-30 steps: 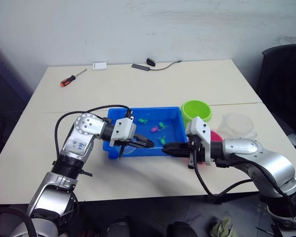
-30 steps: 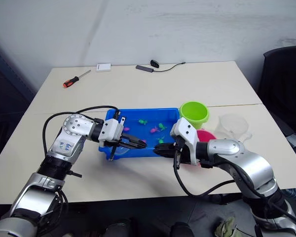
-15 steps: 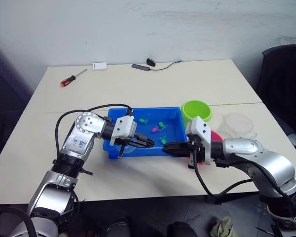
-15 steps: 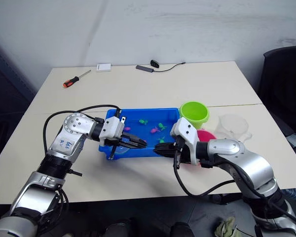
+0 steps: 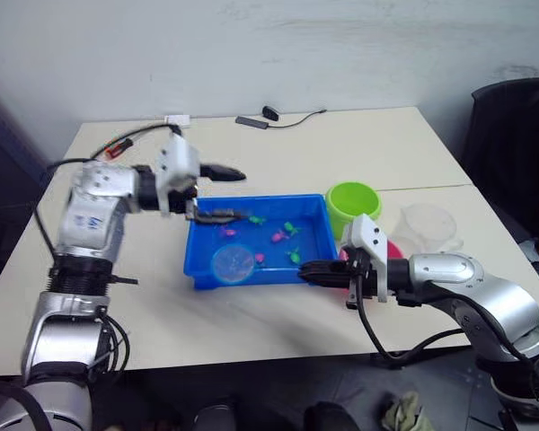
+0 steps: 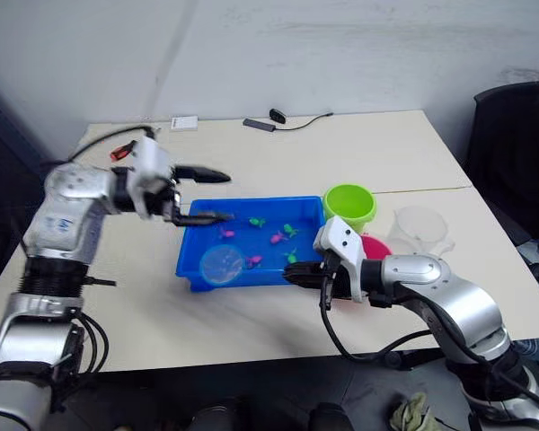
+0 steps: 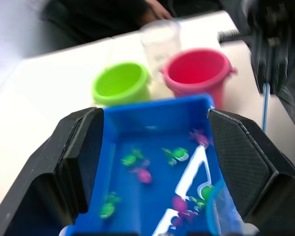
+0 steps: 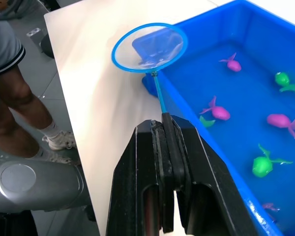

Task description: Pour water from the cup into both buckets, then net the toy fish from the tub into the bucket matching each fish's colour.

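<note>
Right hand was clamped on the thin handle of a small blue net, hoop over the tub's near-left corner. Left hand was raised above the tub's far-left edge, fingers spread apart, holding nothing. Green and pink toy fish lay in the tub. Green bucket, pink bucket and clear cup stood just right of the tub on the surface.

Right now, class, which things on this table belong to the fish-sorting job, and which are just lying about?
Belong to the job:
bright blue rectangular plastic tub
tiny green and pink plastic toy fish
lime green round plastic bucket
pink round plastic bucket
clear plastic measuring cup
small blue-rimmed round hand net, clamped in the right gripper

Just lying about:
orange-handled screwdriver
small white flat box
black cable
</note>
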`<state>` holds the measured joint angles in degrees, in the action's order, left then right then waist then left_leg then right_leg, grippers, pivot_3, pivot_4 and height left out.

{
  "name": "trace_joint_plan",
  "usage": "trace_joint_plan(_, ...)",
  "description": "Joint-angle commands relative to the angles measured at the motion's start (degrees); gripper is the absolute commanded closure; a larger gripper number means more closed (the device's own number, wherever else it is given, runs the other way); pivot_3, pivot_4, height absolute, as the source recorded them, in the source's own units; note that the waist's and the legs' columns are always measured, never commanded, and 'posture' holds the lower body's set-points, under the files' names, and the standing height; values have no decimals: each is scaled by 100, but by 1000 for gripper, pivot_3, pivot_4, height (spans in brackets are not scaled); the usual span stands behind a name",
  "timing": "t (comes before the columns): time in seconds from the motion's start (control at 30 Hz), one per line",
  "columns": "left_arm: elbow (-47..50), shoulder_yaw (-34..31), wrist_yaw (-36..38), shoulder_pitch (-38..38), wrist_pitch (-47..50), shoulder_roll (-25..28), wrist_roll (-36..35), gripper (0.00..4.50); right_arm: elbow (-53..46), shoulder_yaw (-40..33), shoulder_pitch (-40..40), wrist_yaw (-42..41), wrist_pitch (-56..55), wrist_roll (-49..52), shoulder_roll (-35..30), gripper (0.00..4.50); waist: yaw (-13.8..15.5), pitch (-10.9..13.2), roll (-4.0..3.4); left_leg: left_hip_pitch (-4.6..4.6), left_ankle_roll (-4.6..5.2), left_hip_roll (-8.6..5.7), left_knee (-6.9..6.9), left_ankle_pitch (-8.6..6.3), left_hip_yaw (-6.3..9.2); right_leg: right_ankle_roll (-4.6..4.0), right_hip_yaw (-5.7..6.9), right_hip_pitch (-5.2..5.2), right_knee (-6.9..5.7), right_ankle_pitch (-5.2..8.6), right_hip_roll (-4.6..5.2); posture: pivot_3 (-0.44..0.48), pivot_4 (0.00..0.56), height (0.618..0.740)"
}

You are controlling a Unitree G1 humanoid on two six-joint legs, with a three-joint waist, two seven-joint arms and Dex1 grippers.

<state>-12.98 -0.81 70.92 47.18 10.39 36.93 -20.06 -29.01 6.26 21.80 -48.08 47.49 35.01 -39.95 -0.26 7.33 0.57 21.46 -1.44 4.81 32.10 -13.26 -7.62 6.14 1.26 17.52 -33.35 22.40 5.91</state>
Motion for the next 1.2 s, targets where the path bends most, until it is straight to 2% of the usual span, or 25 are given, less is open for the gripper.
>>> trace_joint_plan(0.03, 488, -749, -484, -203, 882, 385, -542, 829, 49, -249, 147, 98, -198, -147, -78, 4500, -4, 2, 3, -5, 0, -1, 2, 0, -3, 0, -3, 1, -6, 0, -3, 0, 150, 733)
trace_joint_plan(0.23, 989, -1230, -761, -907, 1376, 671, -864, 829, 286, -386, 249, 190, -405, -333, -54, 4500, 18, 6, 10, -10, -4, 5, 0, 1, -6, 0, -15, 3, -8, 0, -6, 0, 150, 733)
trace_joint_plan(0.4, 1418, -1372, -716, -1586, 1558, 782, -1061, 829, 650, -505, 484, 378, -937, -809, -86, 4500, -4, 4, 12, -11, -5, 2, -2, 0, -14, -1, -23, 1, 0, 1, 7, 0, 150, 733)
trace_joint_plan(0.7, 1772, -1362, -555, -2417, 1527, 926, -1127, 829, 1115, -447, 543, -422, -2226, -1584, -886, 4500, -16, 6, 6, -18, -5, 2, -8, -2, -29, -5, -23, 1, 14, 2, 43, 0, 150, 733)
trace_joint_plan(0.83, 2051, -1236, -371, -2760, 1588, 966, -1210, 829, 1667, -112, 747, -965, -3375, -2312, -1280, 4500, -21, 9, -1, -23, -7, 2, -10, -4, -35, -6, -26, 2, 22, 3, 44, 0, 150, 733)
trace_joint_plan(1.0, 2220, -1171, -457, -2866, 1611, 867, -1228, 829, 2357, 107, 1130, -1262, -4485, -2945, -1409, 4500, -24, 11, -4, -28, -35, 3, -9, -22, -35, -8, -24, 4, 38, 4, 50, 0, 150, 733)
trace_joint_plan(1.2, 2395, -1095, -573, -3045, 1569, 734, -1226, 829, 2615, 306, 1306, -1394, -5286, -3405, -1455, 4500, -41, 12, -10, -28, -14, 1, -4, -9, -52, -8, -31, -5, 37, 3, 52, 0, 150, 733)
